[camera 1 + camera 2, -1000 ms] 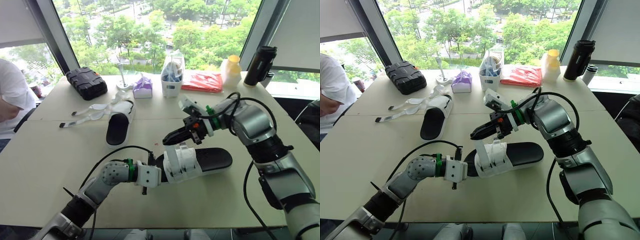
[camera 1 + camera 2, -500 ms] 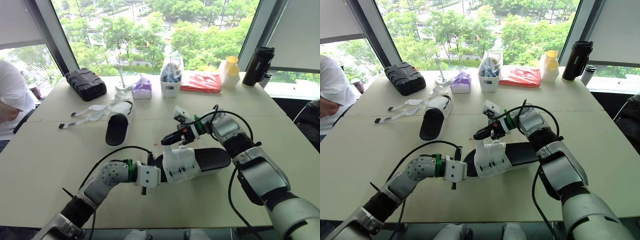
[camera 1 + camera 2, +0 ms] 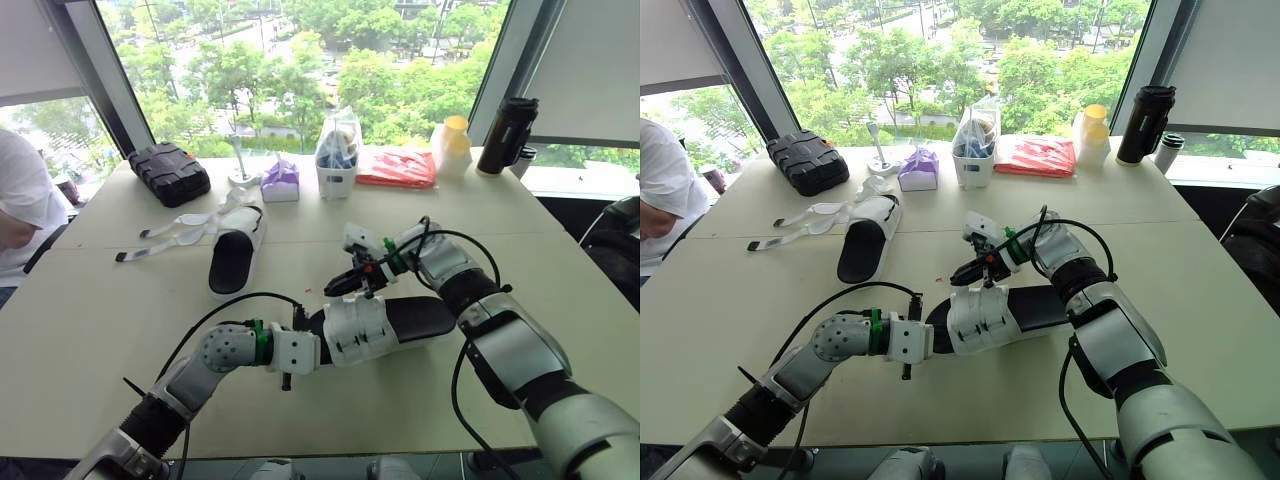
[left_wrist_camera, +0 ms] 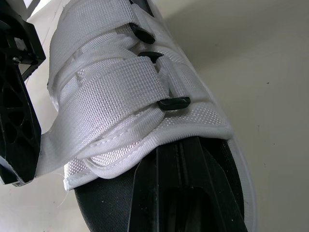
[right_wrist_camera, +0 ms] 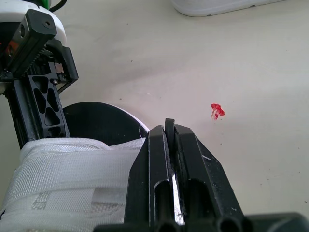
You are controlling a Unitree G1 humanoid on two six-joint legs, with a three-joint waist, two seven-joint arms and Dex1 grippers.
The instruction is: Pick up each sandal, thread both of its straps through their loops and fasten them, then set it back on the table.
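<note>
A black-soled sandal (image 3: pixel 400 322) with white straps (image 4: pixel 116 82) lies on the table (image 3: pixel 90 330) in front of me. Both straps run through their black loops in the left wrist view. My left gripper (image 3: pixel 316 346) is shut on its toe end. My right gripper (image 3: pixel 332 289) hovers just above the strap band with its fingers (image 5: pixel 159 159) pressed together, and a white strap end is pinched between them. A second sandal (image 3: pixel 235 256) lies farther back on the left, its two straps (image 3: pixel 172 230) loose and spread over the table.
Along the far edge stand a black case (image 3: pixel 172 170), a purple tissue box (image 3: pixel 280 181), a white tub (image 3: pixel 338 168), a red packet (image 3: pixel 405 168), a yellow-capped bottle (image 3: pixel 450 146) and a black flask (image 3: pixel 503 135). A person (image 3: pixel 25 205) sits at the left.
My right gripper has come down and toward the strap band, from well above the sandal to just over it. The left gripper still holds the toe end.
</note>
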